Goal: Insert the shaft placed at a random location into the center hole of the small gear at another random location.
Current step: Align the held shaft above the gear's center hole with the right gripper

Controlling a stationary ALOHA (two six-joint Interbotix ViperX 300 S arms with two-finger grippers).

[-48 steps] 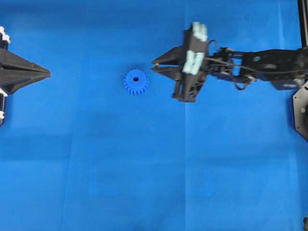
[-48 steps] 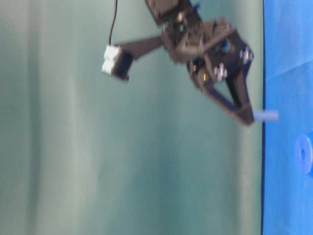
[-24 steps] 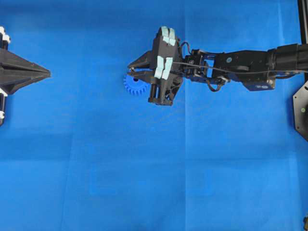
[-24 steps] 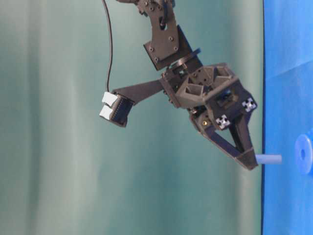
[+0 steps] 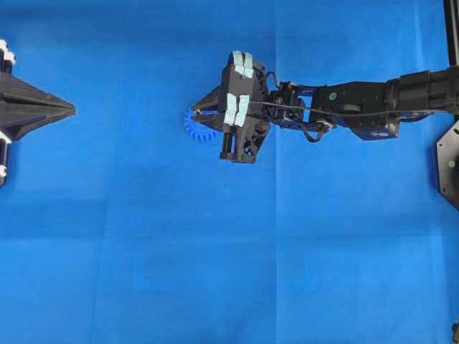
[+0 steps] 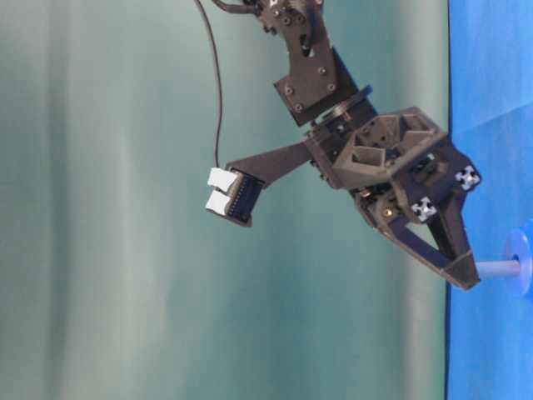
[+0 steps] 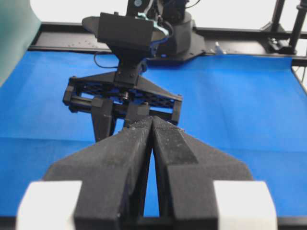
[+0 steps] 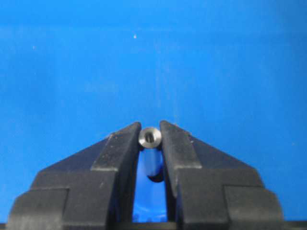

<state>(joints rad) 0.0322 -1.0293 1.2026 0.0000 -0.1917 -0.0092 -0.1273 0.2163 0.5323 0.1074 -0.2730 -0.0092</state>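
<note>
The small blue gear (image 5: 191, 127) lies on the blue mat, mostly hidden under my right gripper (image 5: 193, 113). That gripper is shut on the silvery shaft (image 8: 150, 138), holding it upright by its top end. In the table-level view the shaft (image 6: 498, 268) reaches from the gripper (image 6: 466, 279) to the gear's hub (image 6: 524, 259) and touches it. In the right wrist view its lower end sits at the dark center hole (image 8: 155, 178); the depth cannot be told. My left gripper (image 5: 70, 109) is shut and empty at the left edge, and it also shows in the left wrist view (image 7: 152, 120).
The blue mat (image 5: 215, 251) covers the table. The right arm (image 5: 358, 107) stretches in from the right. A dark mount (image 5: 448, 165) stands at the right edge.
My right gripper has moved left over the gear and come down with the shaft, whose tip now meets the gear's hub. The left gripper has not moved.
</note>
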